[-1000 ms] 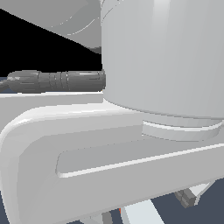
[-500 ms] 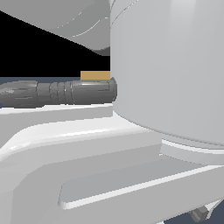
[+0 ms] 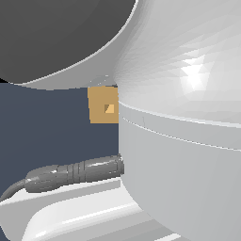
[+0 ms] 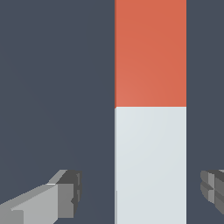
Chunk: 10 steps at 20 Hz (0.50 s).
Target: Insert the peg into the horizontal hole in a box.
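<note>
Still at the grasp step: hand (image 4: 141, 192) spread open astride the grey half of the peg (image 4: 150, 109), lying on the tabletop (image 4: 52, 87). Next, judged: close, lift, align with the hole (image 3: 109, 108) in the box (image 3: 102, 104).

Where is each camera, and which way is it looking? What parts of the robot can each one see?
Exterior view: sits very close behind the robot's big white arm body, which fills most of the picture with a grey cable; past it peeks the tan cardboard-coloured box with its small square hole.
Wrist view: rides on the wrist, facing the long orange-red and pale grey-white peg on the dark floor; the open tool shows a grey finger either side.
Shared: only the dark blue-grey floor.
</note>
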Tool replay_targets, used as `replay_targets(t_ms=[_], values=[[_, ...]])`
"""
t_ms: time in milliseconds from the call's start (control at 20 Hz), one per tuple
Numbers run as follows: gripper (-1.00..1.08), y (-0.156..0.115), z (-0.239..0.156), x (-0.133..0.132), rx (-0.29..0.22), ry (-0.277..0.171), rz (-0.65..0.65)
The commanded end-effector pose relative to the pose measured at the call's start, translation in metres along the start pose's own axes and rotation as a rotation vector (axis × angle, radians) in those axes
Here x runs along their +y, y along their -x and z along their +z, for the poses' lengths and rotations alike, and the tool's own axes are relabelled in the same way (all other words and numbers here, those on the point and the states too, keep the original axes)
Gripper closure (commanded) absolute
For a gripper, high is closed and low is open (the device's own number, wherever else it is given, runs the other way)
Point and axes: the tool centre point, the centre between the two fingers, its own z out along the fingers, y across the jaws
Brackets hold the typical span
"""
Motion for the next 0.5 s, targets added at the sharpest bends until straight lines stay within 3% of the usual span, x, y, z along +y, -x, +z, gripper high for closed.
replay_targets(t_ms=[0, 250, 300, 450], values=[[-0.92, 0.0002, 0.0096, 0.0001, 0.000, 0.001, 0.000], [-0.92, 0.0008, 0.0123, 0.0014, 0.000, 0.001, -0.001], [1.08, 0.0008, 0.0123, 0.0014, 0.000, 0.001, -0.001], [1.08, 0.0008, 0.0123, 0.0014, 0.000, 0.001, -0.001]])
